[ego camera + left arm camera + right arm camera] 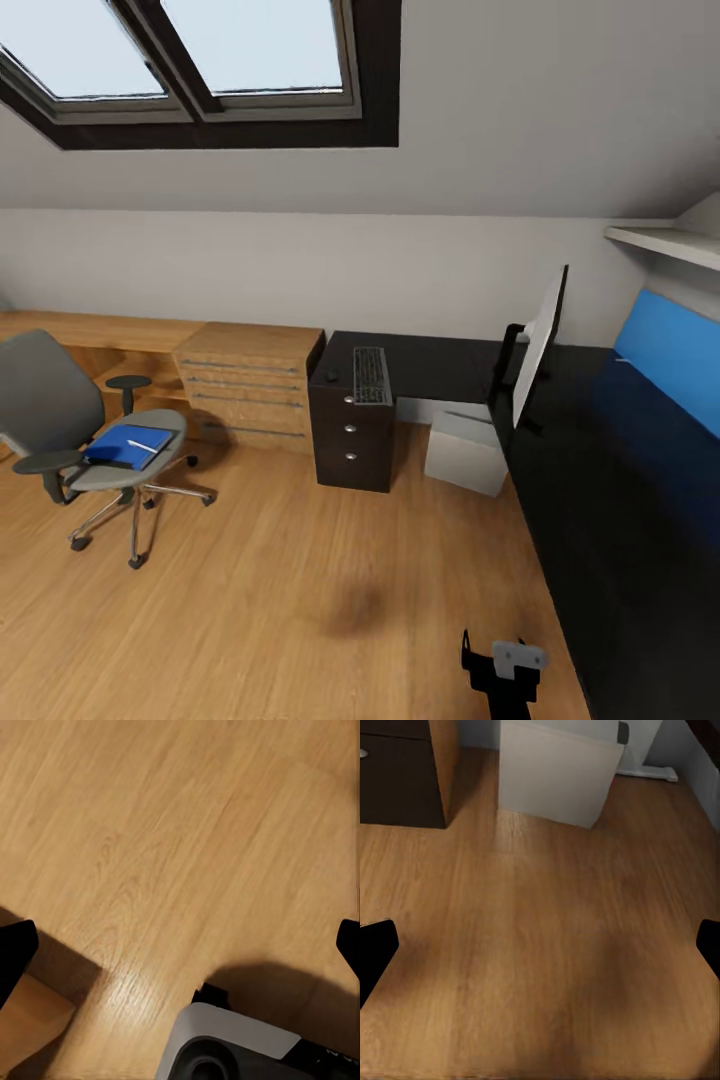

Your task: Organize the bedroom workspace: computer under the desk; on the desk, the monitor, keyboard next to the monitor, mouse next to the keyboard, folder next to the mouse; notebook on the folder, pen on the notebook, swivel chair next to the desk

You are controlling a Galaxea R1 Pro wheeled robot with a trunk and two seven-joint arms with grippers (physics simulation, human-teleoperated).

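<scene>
Across the wooden floor [280,590], in the head view, we saw the swivel chair [70,440] well apart from the dark counter [440,365], with the blue folder [127,446] on its seat and a white pen [142,446] lying on top; whether a notebook lay between them we could not tell. The keyboard [371,376] rested on the counter above the dark drawer unit [352,435], the mouse [331,376] just beside it. The monitor [538,345] stood edge-on further right, and the pale computer [467,450] sat on the floor beneath the counter. A light wooden dresser [250,385] stood between chair and counter.

The right wrist view alone gave the computer [559,769] from close by, beside the drawer unit [401,772], with our right gripper [540,945] and its fingers [375,952] spread wide and empty. The left wrist view showed bare floor [165,832] and part of our own grey base [232,1046], the left gripper [180,949] equally released.
</scene>
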